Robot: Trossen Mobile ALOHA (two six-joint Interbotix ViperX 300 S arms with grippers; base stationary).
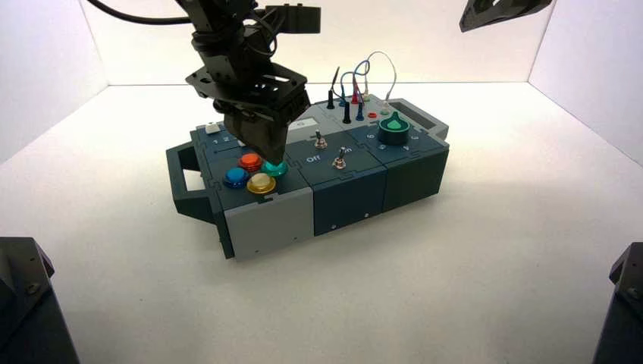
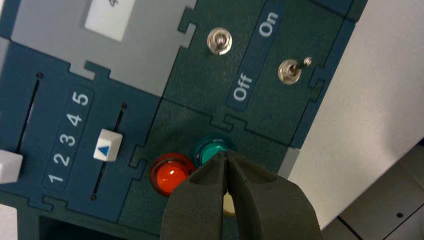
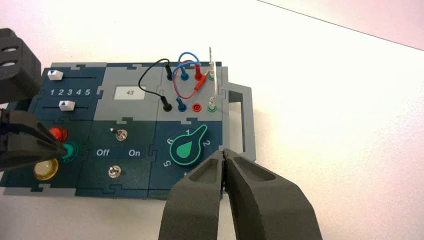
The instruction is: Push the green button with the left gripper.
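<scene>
While my left tool (image 2: 226, 156), fingers pressed together, sat tip-down on the green button (image 2: 212, 149) beside the red button (image 2: 170, 173) at the box's (image 1: 273, 220) left end, I judged it: small, stiff, glossy, slippery dome; press centre, no grasp. Right tool (image 3: 224, 156): closed, idle, held high.

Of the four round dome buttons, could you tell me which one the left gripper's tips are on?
The glossy teal-green button: the shut left gripper meets its edge, clear of red, blue and yellow.

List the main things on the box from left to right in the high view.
Blue button → yellow button → green button under the shut left gripper → two toggle switches → green knob.
</scene>
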